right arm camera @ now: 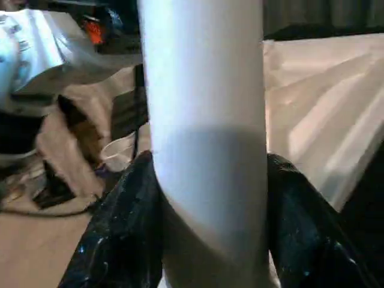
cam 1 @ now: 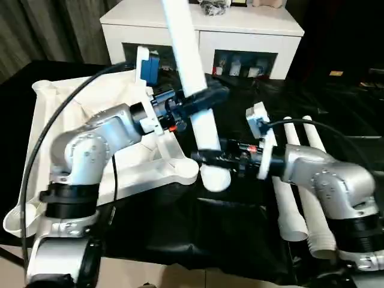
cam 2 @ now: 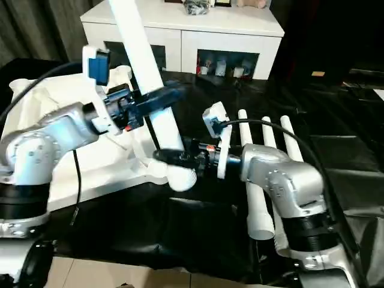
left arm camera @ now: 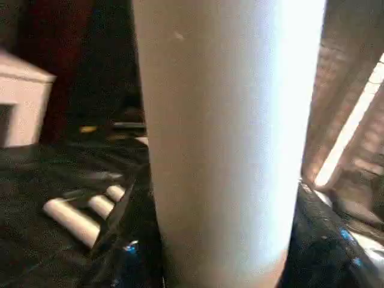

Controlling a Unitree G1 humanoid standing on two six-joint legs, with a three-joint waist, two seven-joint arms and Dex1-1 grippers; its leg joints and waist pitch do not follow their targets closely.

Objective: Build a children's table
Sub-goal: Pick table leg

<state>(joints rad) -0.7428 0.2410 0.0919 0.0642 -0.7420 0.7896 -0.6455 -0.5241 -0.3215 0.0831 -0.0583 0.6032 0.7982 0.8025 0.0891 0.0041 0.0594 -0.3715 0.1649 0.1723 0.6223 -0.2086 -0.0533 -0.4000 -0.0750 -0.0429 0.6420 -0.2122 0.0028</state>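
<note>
The white tabletop (cam 1: pixel 72 108) lies upside down on the left, ribbed side up, with a round corner socket (cam 1: pixel 187 171) at its near right corner. One long white leg (cam 1: pixel 183 48) stands nearly upright, leaning back to the left, and its lower end (cam 1: pixel 215 178) sits just right of that socket. My left gripper (cam 1: pixel 201 102) is shut on the leg at mid height. My right gripper (cam 1: pixel 207 157) is shut on it lower down, just above the bottom end. In both wrist views the leg (left arm camera: pixel 222 138) fills the space between the black fingers (right arm camera: pixel 120 240).
Three more white legs (cam 1: pixel 294 198) lie side by side on the black cloth (cam 1: pixel 210 234) to the right, under my right forearm. A white cabinet (cam 1: pixel 240 27) with glass doors stands behind the work. Black cables hang from both wrists.
</note>
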